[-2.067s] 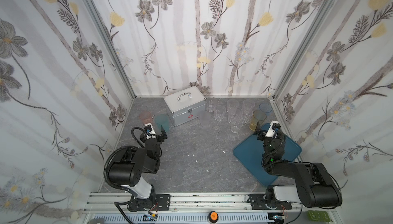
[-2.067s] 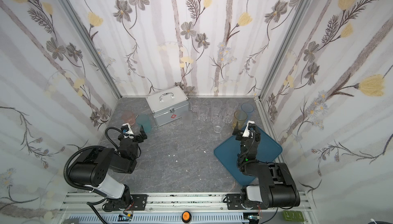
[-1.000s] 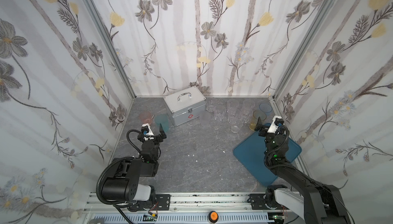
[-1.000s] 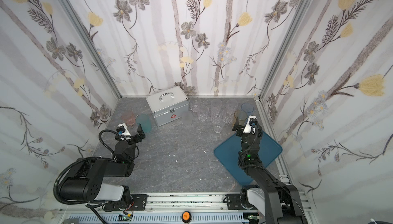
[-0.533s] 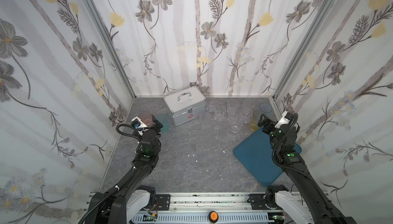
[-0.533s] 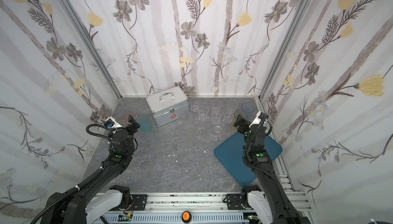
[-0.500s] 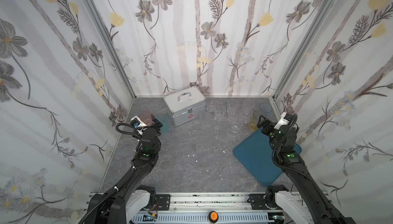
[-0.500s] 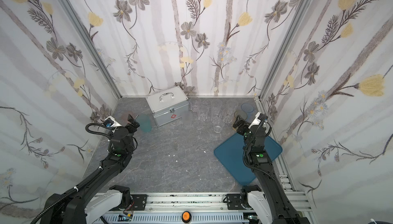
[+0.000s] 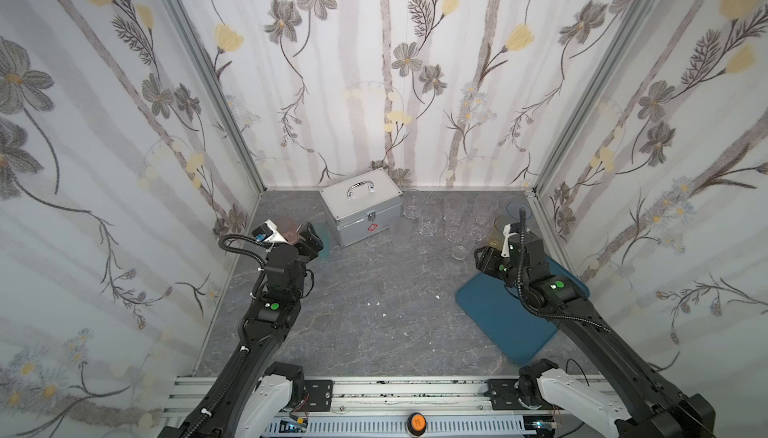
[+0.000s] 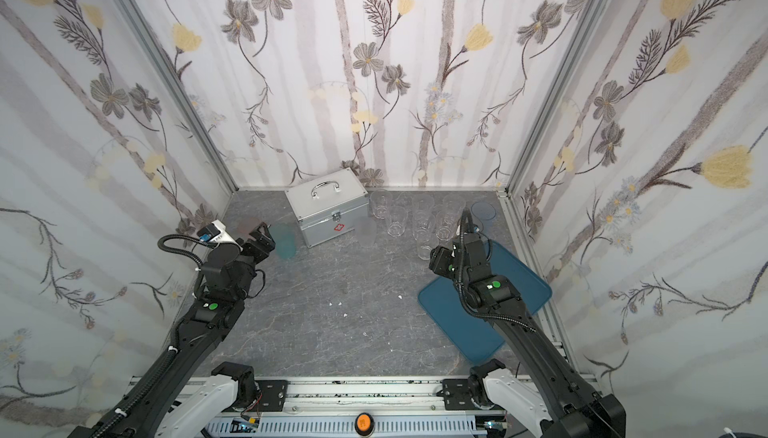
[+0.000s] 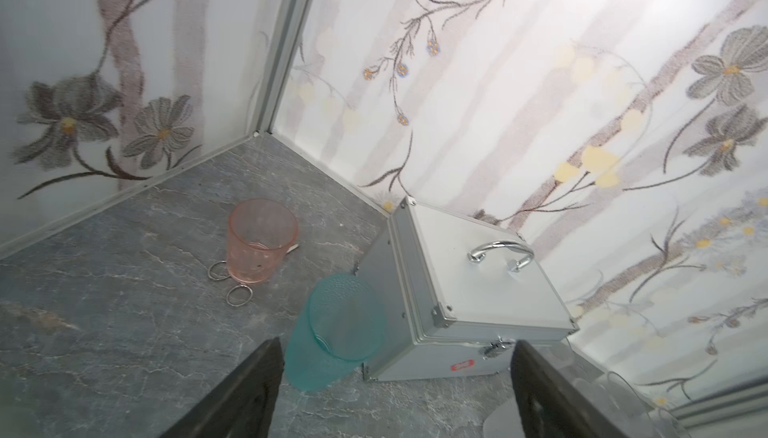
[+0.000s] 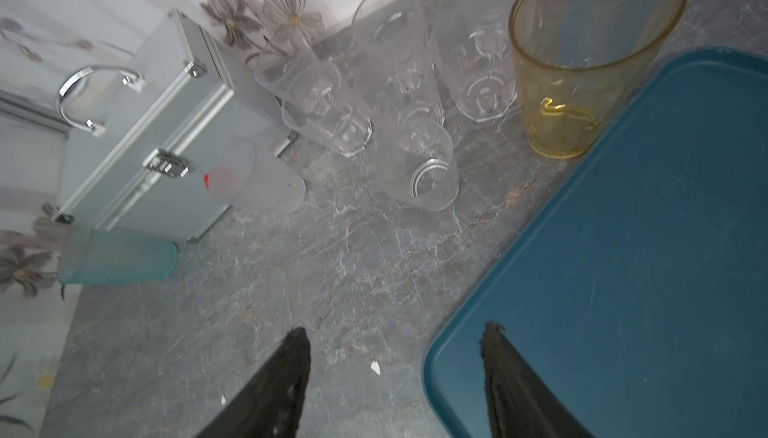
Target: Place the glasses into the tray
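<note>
Both are open and empty: the left hand (image 11: 395,394) by the green glass (image 11: 336,323), the right hand (image 12: 395,382) by the yellow glass (image 12: 582,62) beside the blue tray (image 12: 644,249). A bump could tip the crowded glasses (image 12: 432,166).

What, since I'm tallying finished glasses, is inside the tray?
Nothing stands on the tray; its visible blue floor is bare. The right arm covers part from above. The yellow glass stands just outside the rim.

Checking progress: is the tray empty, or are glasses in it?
Empty where visible: the tray shows bare blue; the yellow glass stands outside.
</note>
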{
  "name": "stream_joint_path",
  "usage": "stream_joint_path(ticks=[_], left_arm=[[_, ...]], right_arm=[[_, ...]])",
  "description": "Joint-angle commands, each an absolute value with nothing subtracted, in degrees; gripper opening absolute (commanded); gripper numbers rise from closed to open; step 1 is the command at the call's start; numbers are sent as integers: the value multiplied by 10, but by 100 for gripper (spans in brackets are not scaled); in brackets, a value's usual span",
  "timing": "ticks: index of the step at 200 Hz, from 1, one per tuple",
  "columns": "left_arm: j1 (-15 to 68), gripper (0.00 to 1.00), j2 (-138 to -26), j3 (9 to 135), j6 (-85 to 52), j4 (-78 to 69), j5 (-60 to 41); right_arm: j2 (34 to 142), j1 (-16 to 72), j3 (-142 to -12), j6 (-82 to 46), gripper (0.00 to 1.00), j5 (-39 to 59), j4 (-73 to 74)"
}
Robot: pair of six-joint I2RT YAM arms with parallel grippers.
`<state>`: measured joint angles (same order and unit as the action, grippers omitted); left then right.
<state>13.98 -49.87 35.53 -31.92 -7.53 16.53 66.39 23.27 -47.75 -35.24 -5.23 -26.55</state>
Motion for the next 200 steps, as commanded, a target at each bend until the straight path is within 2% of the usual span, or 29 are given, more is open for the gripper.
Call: stream_joint_path(ticks=[1, 18, 54, 77, 115, 200], left_arm=[[189, 87, -519, 380, -334, 6, 167], [255, 87, -540, 384, -345, 18, 198], [398, 88, -638, 409, -355, 14, 258], [451, 92, -714, 440, -315, 4, 230], [476, 93, -774, 435, -290, -46, 151], [480, 94, -791, 422, -268, -66, 143]], right_arm=[[684, 276, -491, -342, 56, -105, -377], [703, 317, -489, -346, 48, -111, -399], [759, 372, -477, -351, 43, -84, -396], [799, 387, -469, -351, 38, -76, -378], [839, 388, -443, -342, 33, -56, -353], [906, 387, -443, -317, 28, -95, -361]])
